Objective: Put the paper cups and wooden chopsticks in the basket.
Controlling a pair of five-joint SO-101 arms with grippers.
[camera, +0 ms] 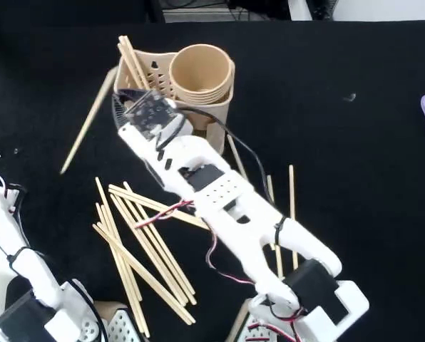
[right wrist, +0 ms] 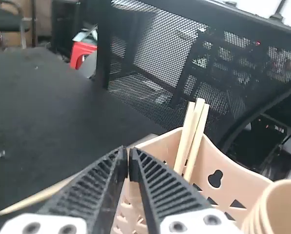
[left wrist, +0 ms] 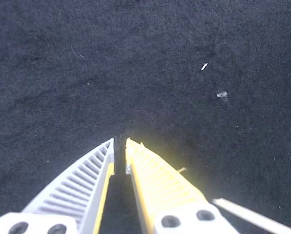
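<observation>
a black table was seen from above, with two white arms at its near edge. the right arm was stretched across to a beige plastic basket at the far side. the right gripper was held just beside the basket's rim, its black jaws pressed together on nothing. the left arm was folded low at the near corner. the left gripper was pointed at bare table, its jaws likewise closed and empty.

a stack of paper cups was already stood upright inside the basket. these would likely be light and easily crushed, so a gentle pinch at the rim would be advised. they were tan and nested one inside another.

loose wooden chopsticks were scattered in a heap on the table between the arms. a few more were laid beside the right arm. these would likely be light, stiff and apt to roll or slip, so each would best be gripped across its middle. they were pale, thin and straight. several upright chopsticks were propped in the basket's corner. one single chopstick was leaned against the basket's outer wall.
</observation>
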